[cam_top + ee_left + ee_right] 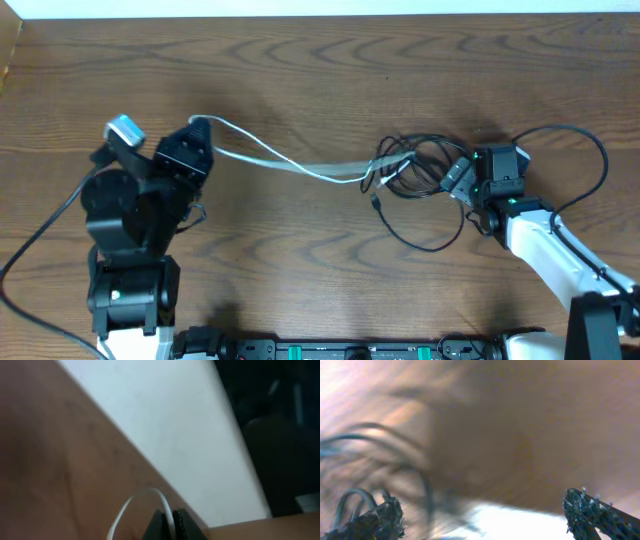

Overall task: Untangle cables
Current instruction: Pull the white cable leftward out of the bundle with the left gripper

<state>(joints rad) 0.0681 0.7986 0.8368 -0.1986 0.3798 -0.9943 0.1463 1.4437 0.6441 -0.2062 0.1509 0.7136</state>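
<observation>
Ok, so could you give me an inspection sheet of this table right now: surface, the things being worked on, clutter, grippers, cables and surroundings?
Surface: wooden table, bare brown grain.
Job's things: white cable runs from the left gripper across to a black cable tangle right of centre.
Clutter: nothing seen.
Grippers: left gripper is shut on a bend in the white cable. Right gripper is open at the tangle's right edge.
Cables: thick black arm cables trail from both arms.
Surroundings: white strip beyond the far table edge, black rail along the near edge.
</observation>
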